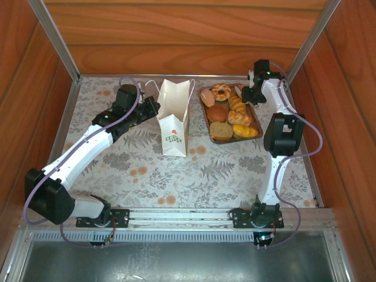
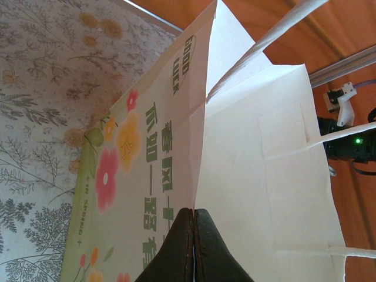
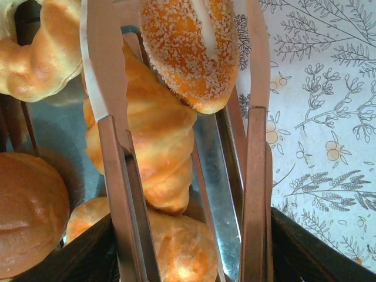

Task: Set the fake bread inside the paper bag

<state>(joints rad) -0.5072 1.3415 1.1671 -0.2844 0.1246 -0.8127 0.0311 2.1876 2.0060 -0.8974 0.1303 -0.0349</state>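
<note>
Right wrist: sugared bun (image 3: 191, 50) between jaws

Matt white paper is seen on the paper bag (image 1: 174, 120), sugar-rough crust on the fake bread (image 3: 191, 50), and polished wood on the walls (image 1: 188, 35).

Left claw (image 2: 194, 247) pinched closed, right claw (image 3: 185, 70) partly open, both arms extended forward

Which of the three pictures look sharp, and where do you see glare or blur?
Top external: evenly lit and sharp, soft shadow beside the paper bag. Left wrist: bag print readable, the dark fingertips slightly soft. Right wrist: sugared bun sharp, bright glare on the metal tongs and tray edge.
</note>
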